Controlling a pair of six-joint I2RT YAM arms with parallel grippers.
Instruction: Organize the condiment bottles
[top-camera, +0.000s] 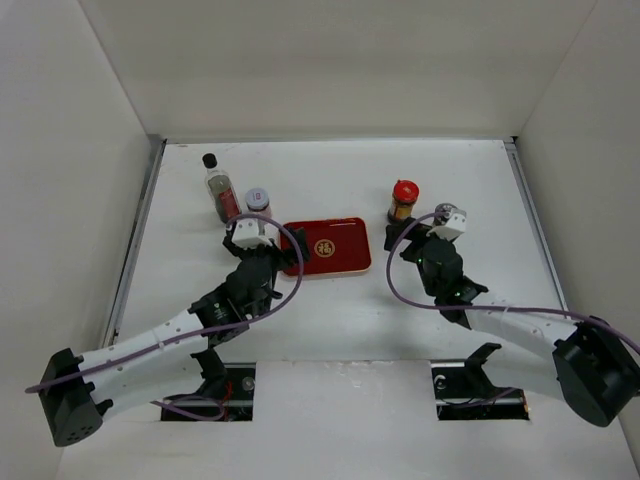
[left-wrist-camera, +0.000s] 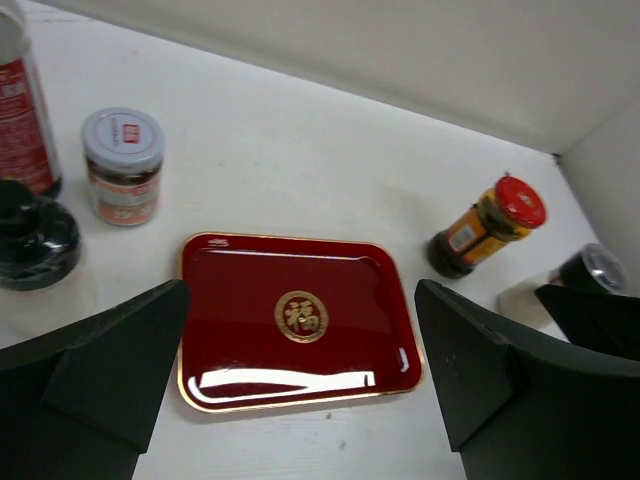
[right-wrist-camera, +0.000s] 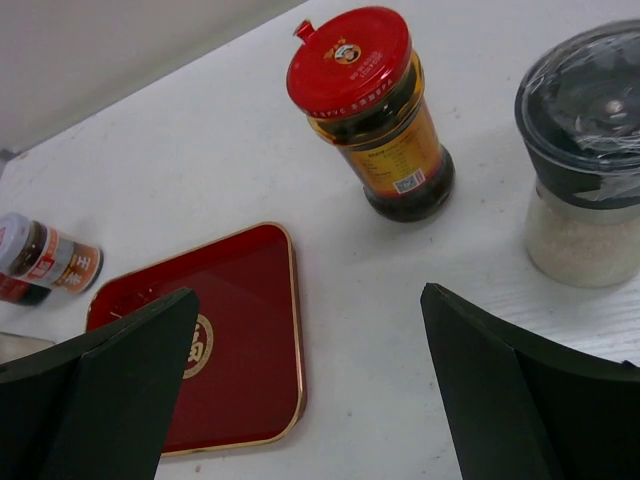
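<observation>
Standing upright, your tall bottle (top-camera: 218, 190), grey-lidded jar (top-camera: 258, 200) and short black-capped jar (left-wrist-camera: 35, 240) sit left of the red tray (top-camera: 326, 247), the red-capped jar (top-camera: 403, 200) and shaker (right-wrist-camera: 585, 150) right of it. Both your left gripper (left-wrist-camera: 300, 330) and right gripper (right-wrist-camera: 310, 330) gape wide, holding nothing.

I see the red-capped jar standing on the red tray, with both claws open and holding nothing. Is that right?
Not quite. The red-capped jar stands on the white table beside the red tray, apart from it, not on it; the left wrist view shows this. The left gripper and right gripper are indeed open and holding nothing.
</observation>
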